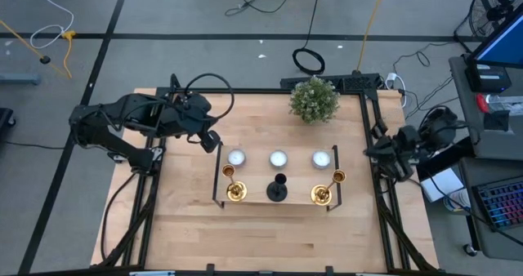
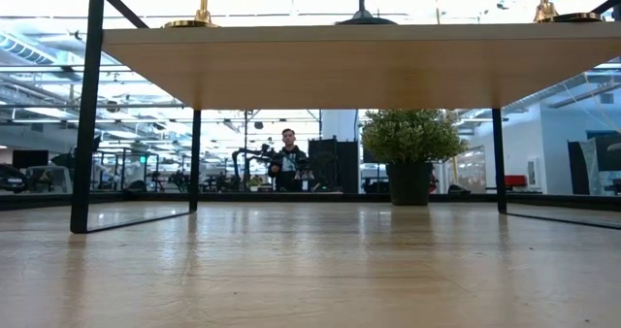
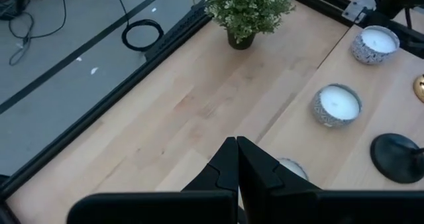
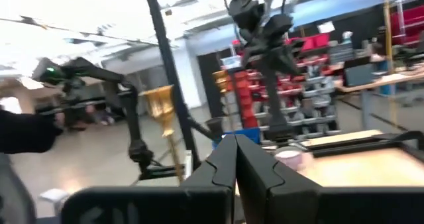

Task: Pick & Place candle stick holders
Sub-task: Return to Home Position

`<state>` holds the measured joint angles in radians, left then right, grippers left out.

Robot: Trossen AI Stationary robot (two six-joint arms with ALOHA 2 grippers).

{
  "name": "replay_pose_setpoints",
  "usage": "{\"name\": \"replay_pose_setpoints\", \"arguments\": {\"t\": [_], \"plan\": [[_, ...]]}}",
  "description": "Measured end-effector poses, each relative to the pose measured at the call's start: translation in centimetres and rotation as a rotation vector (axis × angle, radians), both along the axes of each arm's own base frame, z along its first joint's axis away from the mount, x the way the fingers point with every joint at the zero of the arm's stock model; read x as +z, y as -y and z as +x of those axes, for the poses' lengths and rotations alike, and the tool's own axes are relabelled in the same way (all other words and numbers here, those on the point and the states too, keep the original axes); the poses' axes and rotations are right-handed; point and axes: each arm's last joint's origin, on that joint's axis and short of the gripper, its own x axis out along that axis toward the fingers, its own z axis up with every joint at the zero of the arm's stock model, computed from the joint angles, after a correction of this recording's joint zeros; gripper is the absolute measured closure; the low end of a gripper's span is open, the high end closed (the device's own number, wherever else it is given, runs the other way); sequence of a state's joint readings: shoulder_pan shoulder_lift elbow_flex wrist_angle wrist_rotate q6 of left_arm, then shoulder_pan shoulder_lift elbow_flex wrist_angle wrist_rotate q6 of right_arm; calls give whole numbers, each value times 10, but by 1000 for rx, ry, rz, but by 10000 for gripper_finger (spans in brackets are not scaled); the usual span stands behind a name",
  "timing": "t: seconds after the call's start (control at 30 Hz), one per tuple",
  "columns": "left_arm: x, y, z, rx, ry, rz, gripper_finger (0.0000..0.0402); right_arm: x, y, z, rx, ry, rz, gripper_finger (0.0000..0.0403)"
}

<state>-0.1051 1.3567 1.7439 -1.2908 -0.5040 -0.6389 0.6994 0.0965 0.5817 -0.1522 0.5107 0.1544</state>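
Two gold candle stick holders [image 1: 234,191] [image 1: 323,194] and a shorter black one [image 1: 278,189] stand upright on their round bases along the near side of a long wooden stand [image 1: 253,178]. My left gripper [image 1: 211,141] hangs shut above the stand's far left corner, holding nothing; its wrist view shows the shut fingers [image 3: 236,159] and the black holder's base [image 3: 397,158]. My right gripper [image 1: 377,151] is shut and empty at the table's right edge. Its wrist view shows the shut fingers [image 4: 235,152] and a gold holder [image 4: 162,103] beyond them.
Three small white candles [image 1: 236,158] [image 1: 279,158] [image 1: 320,158] sit in a row on the stand's far side. A potted plant [image 1: 314,99] stands at the table's far edge. A person [image 2: 288,158] is in the room behind. Bare wood lies near the front edge.
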Motion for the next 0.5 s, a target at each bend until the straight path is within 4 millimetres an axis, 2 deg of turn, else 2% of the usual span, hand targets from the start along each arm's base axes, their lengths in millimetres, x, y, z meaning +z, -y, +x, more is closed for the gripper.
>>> {"name": "replay_pose_setpoints", "arguments": {"t": [0.27,0.5], "plan": [[0,0,0,14,2,9,401,-42,-8,9,36,-11,56,403],[-1,0,-1,26,-3,-18,401,-53,-12,12,50,-35,4,403]]}}
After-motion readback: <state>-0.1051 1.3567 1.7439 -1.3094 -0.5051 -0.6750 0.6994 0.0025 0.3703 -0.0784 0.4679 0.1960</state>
